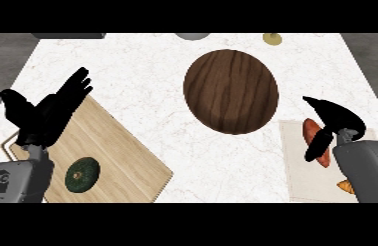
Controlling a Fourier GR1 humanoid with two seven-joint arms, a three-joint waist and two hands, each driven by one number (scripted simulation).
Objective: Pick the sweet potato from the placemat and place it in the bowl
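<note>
A: Head view, we see the right hand (330, 125) open over the sweet potato (316, 140), over the placemat (310, 190) at the worktop's (133, 65) right edge.
B: Left hand (52, 110) rests open w/ fingers up; the bowl (231, 91) sits mid-worktop.

Counted on the counter (148, 70): one brown wooden bowl (231, 91), oval-looking, mid-counter. One pale placemat (310, 177) at right. One orange sweet potato (316, 140) on it, partly covered. One further orange item (345, 186) at the placemat's right edge, mostly hidden, kind unclear. One light wooden cutting board (118, 150) at left. One dark green round vegetable (82, 174) on that board. Two black hands: left hand (52, 112), right hand (331, 122). At far edge, one grey round object (192, 36), one small yellowish object (272, 38), both cut off.
</note>
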